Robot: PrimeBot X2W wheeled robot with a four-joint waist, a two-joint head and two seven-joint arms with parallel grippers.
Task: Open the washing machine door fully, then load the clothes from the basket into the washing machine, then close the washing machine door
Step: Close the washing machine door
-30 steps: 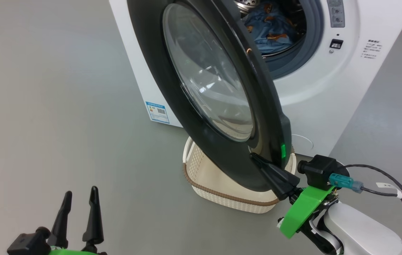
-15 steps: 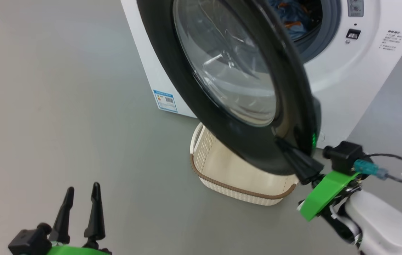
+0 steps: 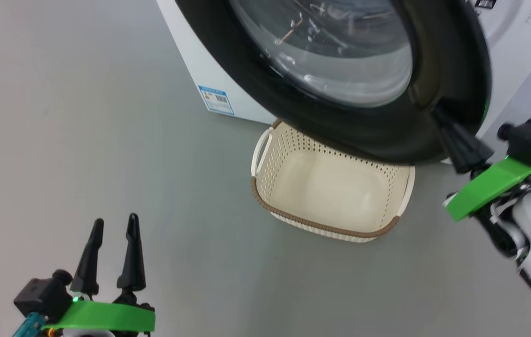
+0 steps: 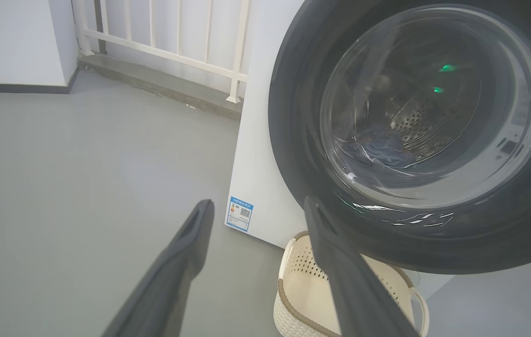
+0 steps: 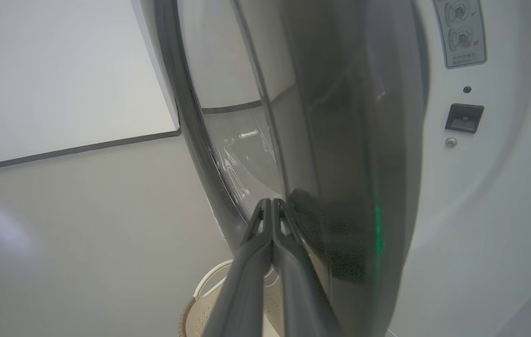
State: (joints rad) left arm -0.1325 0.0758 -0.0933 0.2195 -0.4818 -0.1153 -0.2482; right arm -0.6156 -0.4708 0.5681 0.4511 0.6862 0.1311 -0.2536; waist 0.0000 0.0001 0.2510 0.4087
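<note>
The glossy black washing machine door (image 3: 340,126) stands partly swung over the white washing machine (image 4: 260,140). My right gripper (image 3: 437,112) is shut, with its fingertips pressed against the door's outer face near the rim; the right wrist view shows the same gripper (image 5: 271,202) against the door (image 5: 349,140). Light-blue clothes (image 4: 384,149) lie in the drum, seen through the glass. The cream basket (image 3: 265,196) sits on the floor under the door, with nothing inside. My left gripper (image 3: 115,220) hangs open at the lower left, holding nothing, well away from the basket.
Grey floor (image 3: 83,117) spreads wide to the left of the machine. A blue label (image 3: 216,99) marks its front panel. A white railing (image 4: 162,42) and a wall stand behind. The door latch slot (image 5: 464,117) sits on the machine's front panel.
The door has swung closer to the machine's front with my shut right gripper against it, hiding the drum opening in the head view. The head camera has shifted. My left gripper stays open.
</note>
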